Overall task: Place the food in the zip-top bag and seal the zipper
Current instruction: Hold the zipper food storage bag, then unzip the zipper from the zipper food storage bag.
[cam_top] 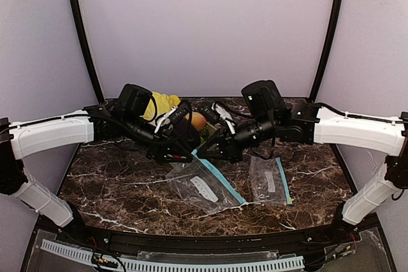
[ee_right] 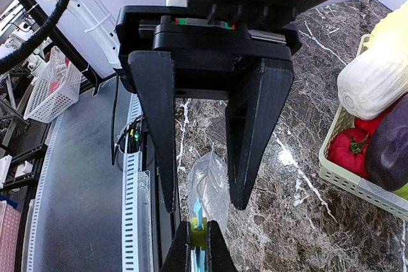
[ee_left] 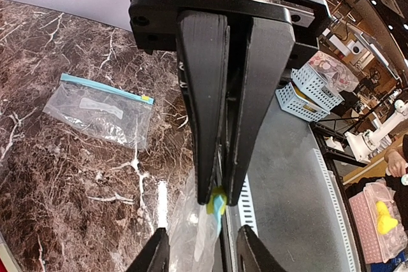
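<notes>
The two arms meet over the middle of the dark bench (cam_top: 115, 183). The right end effector (ee_left: 218, 200) is closed tight. It pinches the zipper end of the zip-top bag (cam_top: 204, 186), right by the little yellow and blue tab. The left end effector (ee_right: 204, 203) is open. Its two fingers stand apart, one on each side of the top of the bag, and they do not squeeze it. The rest of the bag hangs down over the bench. It looks see-through with no food in it.

A second bag (cam_top: 271, 183) lies flat on the bench, off to the right.

The food is not in the bag. The peach (cam_top: 198, 121) sits at the far side of the bench, behind the two end effectors. The eggplant (ee_right: 389, 144) lies in a pale basket (ee_right: 357, 183), next to the red tomatoes (ee_right: 349, 148) and under the cabbage (ee_right: 376, 74).
</notes>
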Controlling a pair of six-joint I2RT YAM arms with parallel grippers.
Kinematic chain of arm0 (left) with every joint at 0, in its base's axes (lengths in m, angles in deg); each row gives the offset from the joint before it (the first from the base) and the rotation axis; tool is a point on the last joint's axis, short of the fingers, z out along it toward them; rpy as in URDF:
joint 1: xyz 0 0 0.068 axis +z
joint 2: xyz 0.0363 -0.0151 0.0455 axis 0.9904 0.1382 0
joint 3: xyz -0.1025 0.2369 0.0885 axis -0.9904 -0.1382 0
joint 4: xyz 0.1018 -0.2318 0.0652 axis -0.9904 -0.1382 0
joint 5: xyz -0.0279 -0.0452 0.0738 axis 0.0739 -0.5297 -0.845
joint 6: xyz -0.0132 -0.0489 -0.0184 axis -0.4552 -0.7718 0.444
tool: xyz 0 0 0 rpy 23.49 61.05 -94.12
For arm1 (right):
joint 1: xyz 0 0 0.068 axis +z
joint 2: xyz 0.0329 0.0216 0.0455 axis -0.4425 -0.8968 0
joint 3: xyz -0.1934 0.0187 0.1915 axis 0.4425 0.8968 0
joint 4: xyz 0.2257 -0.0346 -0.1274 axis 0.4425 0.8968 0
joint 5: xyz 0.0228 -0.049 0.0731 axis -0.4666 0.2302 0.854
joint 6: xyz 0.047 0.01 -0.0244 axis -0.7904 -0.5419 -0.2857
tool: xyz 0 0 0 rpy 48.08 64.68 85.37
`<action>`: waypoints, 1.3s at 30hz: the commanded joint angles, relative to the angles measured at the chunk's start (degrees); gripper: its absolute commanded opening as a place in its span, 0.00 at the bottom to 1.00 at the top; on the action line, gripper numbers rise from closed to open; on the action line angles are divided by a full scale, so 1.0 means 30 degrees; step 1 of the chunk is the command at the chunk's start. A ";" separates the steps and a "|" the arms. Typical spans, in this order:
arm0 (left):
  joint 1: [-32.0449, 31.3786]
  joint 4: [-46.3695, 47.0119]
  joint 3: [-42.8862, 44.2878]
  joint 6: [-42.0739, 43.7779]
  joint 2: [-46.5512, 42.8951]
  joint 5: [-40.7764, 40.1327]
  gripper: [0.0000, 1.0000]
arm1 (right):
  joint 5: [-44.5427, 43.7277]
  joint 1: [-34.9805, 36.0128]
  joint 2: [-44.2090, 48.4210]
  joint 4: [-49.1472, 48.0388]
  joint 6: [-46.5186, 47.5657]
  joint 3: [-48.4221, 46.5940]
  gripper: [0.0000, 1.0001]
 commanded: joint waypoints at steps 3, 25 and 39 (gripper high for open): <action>-0.0206 -0.0055 0.0348 0.0024 -0.0108 0.0132 0.30 | 0.0465 -0.0103 -0.0444 -0.0736 -0.0220 0.0187 0.00; -0.0261 0.0020 0.0242 0.0281 -0.0693 -0.0732 0.01 | 0.0351 -0.0109 -0.0464 -0.0683 -0.0248 0.0300 0.00; -0.0239 -0.0573 0.0287 0.1043 -0.1446 -0.2097 0.01 | 0.0234 -0.0109 -0.0311 -0.0599 -0.0305 0.0569 0.00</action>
